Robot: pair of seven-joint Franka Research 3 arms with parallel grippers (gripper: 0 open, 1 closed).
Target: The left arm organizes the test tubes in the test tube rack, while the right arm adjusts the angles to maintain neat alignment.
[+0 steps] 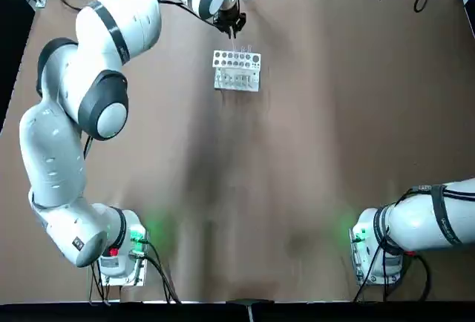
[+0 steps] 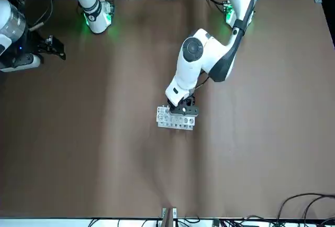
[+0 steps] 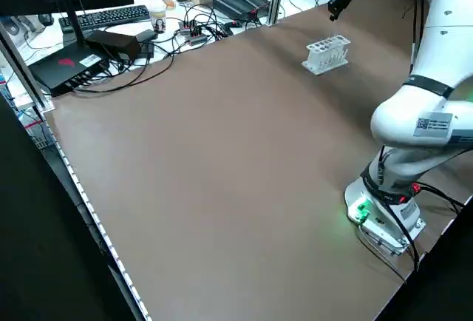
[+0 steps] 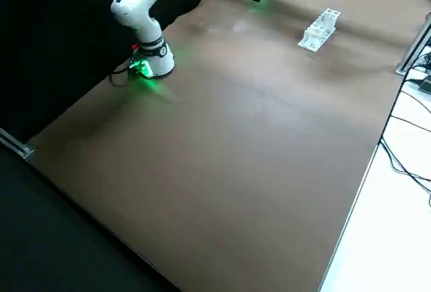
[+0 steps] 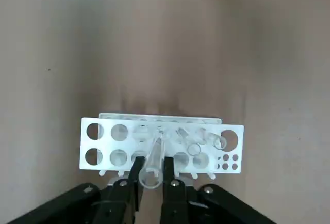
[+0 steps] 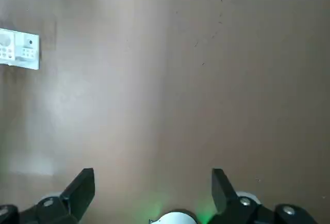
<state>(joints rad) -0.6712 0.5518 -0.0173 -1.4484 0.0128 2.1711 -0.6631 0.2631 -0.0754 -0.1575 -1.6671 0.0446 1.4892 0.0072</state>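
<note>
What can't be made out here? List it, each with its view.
- Lower ends of the clear, thin test tubes: top view, too small and faint.
- Left end of the white, holed rack: right wrist view, cut off by the picture's edge.
- Left black gripper's fingertips: front view, hidden behind its own arm.

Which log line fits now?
left gripper: holding test tube over rack | right gripper: open, off to robot's right
</note>
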